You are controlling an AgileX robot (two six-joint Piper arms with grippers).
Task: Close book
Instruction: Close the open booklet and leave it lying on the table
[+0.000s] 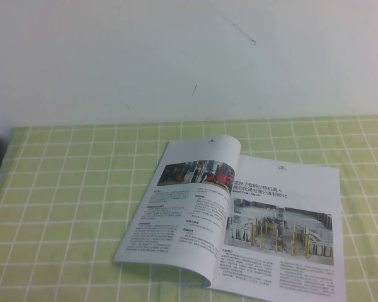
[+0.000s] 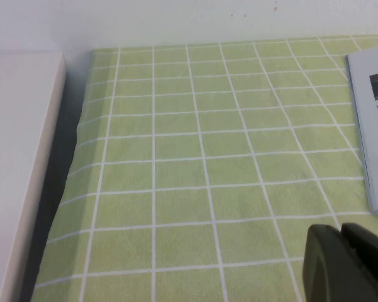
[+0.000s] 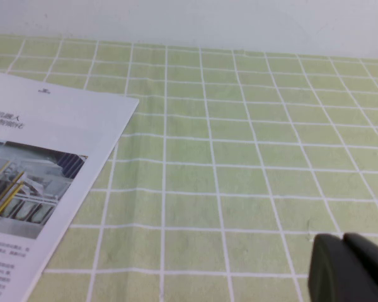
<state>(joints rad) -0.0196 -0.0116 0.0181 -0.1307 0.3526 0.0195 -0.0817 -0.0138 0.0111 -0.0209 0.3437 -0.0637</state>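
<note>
Your left gripper [image 2: 341,229] hangs over green cloth [image 2: 176,189] between a white ledge [image 2: 19,157] and the book [image 1: 239,220]. Your right gripper [image 3: 343,239] is over green cloth to the right of the book. You cannot tell either's width.

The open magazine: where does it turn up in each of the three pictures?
High view: the magazine lies open, lower centre-right on the green checked cloth; neither gripper shows.
Left wrist view: only its left page by the edge, ahead of the left gripper.
Right wrist view: a corner of its right page, across the cloth from the right gripper.
Shared landmark: the checked cloth.
</note>
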